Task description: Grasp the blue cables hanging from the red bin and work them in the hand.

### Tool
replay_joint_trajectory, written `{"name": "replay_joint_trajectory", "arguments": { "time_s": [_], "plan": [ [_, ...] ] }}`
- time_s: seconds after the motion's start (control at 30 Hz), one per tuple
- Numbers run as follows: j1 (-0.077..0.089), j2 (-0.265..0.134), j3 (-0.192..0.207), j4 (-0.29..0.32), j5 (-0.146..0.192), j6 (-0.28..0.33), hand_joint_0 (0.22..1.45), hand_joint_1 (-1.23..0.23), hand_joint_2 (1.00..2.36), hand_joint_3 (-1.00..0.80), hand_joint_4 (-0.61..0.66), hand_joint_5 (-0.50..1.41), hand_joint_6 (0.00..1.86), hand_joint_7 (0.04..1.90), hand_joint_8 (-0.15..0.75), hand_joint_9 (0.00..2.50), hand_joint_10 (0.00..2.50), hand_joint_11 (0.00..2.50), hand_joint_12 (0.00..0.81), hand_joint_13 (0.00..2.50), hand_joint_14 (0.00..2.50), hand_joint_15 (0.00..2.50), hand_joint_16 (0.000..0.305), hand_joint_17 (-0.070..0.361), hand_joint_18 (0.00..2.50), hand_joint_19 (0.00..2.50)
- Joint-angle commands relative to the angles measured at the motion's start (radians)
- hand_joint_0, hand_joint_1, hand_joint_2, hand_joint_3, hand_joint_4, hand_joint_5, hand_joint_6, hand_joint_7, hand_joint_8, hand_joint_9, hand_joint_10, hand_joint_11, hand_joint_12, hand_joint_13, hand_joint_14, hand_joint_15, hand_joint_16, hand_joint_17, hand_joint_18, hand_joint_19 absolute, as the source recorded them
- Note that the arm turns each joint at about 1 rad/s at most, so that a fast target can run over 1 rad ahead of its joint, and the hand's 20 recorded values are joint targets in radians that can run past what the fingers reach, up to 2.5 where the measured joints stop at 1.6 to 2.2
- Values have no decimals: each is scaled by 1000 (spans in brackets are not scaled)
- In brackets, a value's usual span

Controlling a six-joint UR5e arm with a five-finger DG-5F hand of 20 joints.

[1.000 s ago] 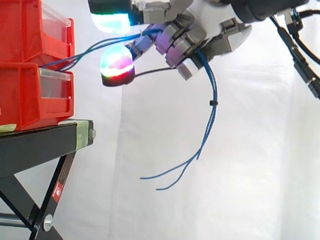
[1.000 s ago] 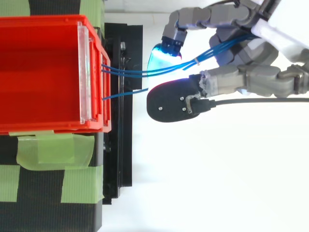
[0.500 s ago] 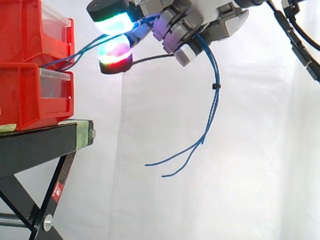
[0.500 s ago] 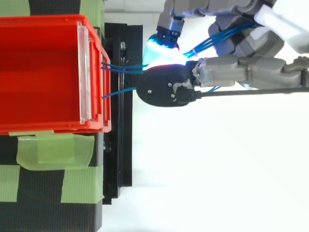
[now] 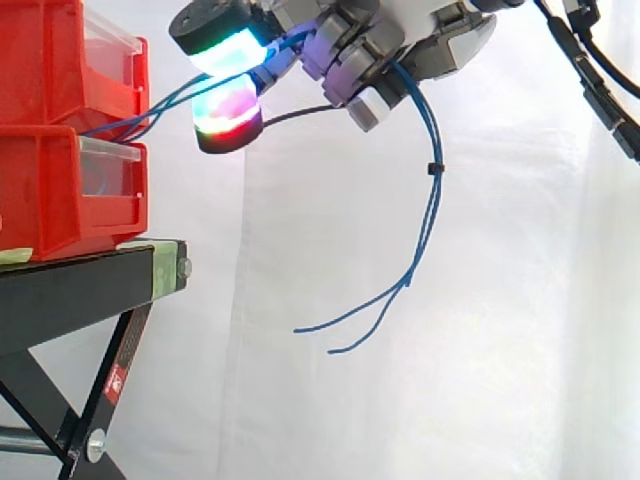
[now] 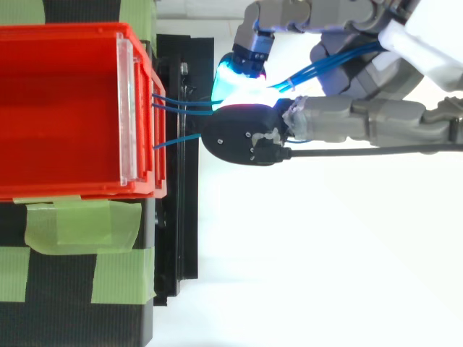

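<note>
Side and top views, all placed off the red bin [image 6: 72,32].

- My hand [image 5: 400,40] is high, out in front of the bin and above the level of its top edge in the side view. It is not touching the bin.
- Fingers [image 5: 228,110] closed narrow: two glowing pads are pressed together on the blue cables [image 5: 432,200], just off the bin's front. The other fingers are curled round the same cables farther from the bin.
- The cables leave the bin's front wall and rise at a slant to the pinched pads. From there they pass through the hand.
- Past the hand they arc down, well away from the bin, bound by a small black tie [image 5: 434,168]. Below the tie they split into loose ends that curl back toward the bin and hang free in the air.
- From above, one short cable end [image 6: 177,139] sticks out of the bin's front, beside the dark back of my nearer pad.
- The bin sits on a black stand [image 5: 90,285], with green tape [image 6: 79,224] at its side.
</note>
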Motion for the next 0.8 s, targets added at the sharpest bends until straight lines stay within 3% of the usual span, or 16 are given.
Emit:
{"name": "replay_joint_trajectory", "arguments": {
  "time_s": [0.0,0.17,0.37,0.53,0.77],
  "plan": [
    [2,-1,0,13,-5,-17,925,-629,1020,22,285,515,14,1285,519,1736,2500,2500,771,2085,2500,2010,244,183,2500,763],
    [2,-1,0,21,-11,-49,888,-623,1022,-431,283,482,14,1314,519,1736,2500,2500,771,2085,2500,2010,244,183,2500,763],
    [2,-1,0,27,-19,-72,875,-636,1012,-746,248,574,4,1416,519,1736,2500,2500,771,2085,2500,2010,244,183,2500,763],
    [2,-1,0,27,-21,-81,877,-648,1010,-783,247,608,4,1420,519,1736,2500,2500,771,2085,2500,2010,244,183,2500,763],
    [2,-1,0,27,-21,-81,876,-695,1020,-557,250,618,9,1352,519,1736,2500,2500,771,2085,2500,2010,244,183,2500,763]
  ]
}}
